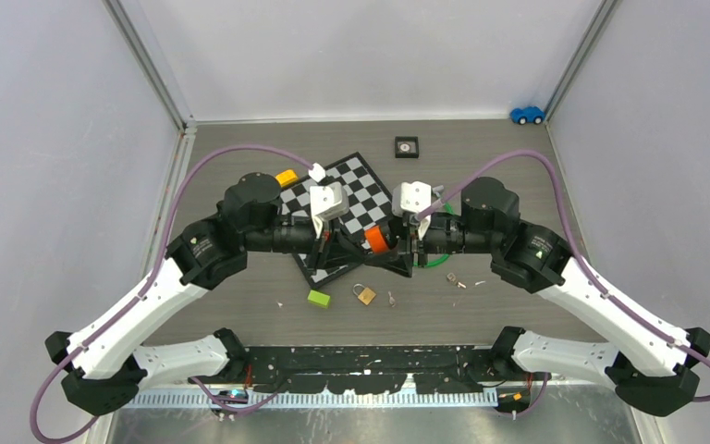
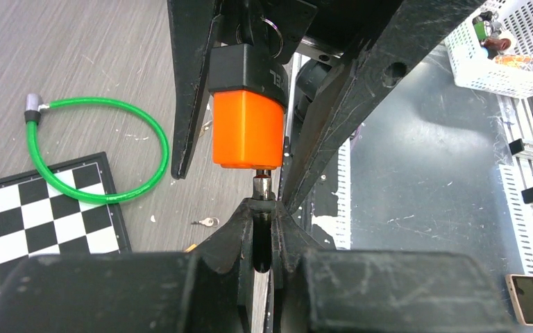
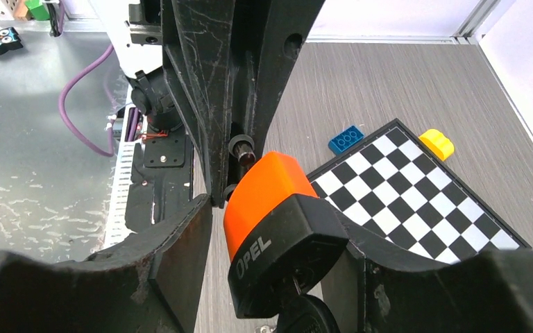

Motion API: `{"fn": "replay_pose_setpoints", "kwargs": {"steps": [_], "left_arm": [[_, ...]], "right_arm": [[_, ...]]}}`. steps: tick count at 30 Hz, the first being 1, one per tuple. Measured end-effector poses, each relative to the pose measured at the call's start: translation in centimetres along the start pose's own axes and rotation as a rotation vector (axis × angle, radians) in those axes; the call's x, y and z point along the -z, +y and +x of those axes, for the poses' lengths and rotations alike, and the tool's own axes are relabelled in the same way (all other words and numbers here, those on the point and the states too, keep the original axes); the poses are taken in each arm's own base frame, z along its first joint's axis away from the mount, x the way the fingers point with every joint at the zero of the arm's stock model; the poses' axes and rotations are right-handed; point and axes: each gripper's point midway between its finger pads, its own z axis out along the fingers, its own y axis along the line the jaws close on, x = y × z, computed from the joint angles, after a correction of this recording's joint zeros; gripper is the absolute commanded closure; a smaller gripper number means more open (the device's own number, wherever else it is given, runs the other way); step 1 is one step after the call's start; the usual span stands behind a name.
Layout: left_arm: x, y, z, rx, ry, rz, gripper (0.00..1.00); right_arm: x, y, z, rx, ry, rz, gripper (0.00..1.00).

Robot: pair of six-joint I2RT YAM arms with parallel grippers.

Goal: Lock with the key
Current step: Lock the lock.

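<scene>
Top view: both arms meet mid-worktop (image 1: 518,176) at the chessboard's (image 1: 361,190) near edge. We see the orange padlock (image 1: 375,239) held by left claw (image 1: 351,243) between right claw's open fingers. A brass padlock (image 1: 364,294) and a green block (image 1: 318,298) lie nearer the bases.

Left wrist: left claw pinches the metal stub (image 2: 264,186) at the lock's orange end. A green cable (image 2: 154,132) lies on the worktop beyond.

Right wrist: right claw is open around the lock's black body, and the key (image 3: 309,316) pokes out at its near end. The left claw's fingers (image 3: 208,90) block the view behind.
</scene>
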Motion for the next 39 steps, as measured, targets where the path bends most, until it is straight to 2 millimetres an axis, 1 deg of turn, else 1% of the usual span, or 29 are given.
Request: {"fn": "replay_pose_setpoints", "kwargs": {"steps": [12, 20, 24, 29, 32, 39], "left_arm": [[-0.1, -0.2, -0.8, -0.020, -0.029, 0.014, 1.00], [-0.2, -0.3, -1.3, -0.034, -0.048, 0.025, 1.00], [-0.2, -0.6, -1.3, -0.036, -0.050, 0.039, 1.00], [-0.2, -0.9, -1.2, -0.034, -0.046, 0.052, 1.00], [-0.3, -0.9, -1.1, -0.034, -0.044, 0.057, 1.00], [-0.3, -1.0, -0.8, -0.027, -0.034, 0.058, 1.00]], "right_arm": [[1.4, -0.7, -0.3, -0.013, 0.008, 0.022, 0.45], [1.9, -0.6, -1.2, -0.017, -0.002, 0.011, 0.43], [2.2, -0.2, -1.8, -0.025, -0.012, -0.002, 0.42], [2.6, 0.1, -3.3, -0.018, -0.044, -0.013, 0.42], [2.8, 0.1, -3.9, -0.016, -0.060, -0.012, 0.46], [2.8, 0.2, -4.0, -0.022, -0.062, -0.017, 0.51]]}}
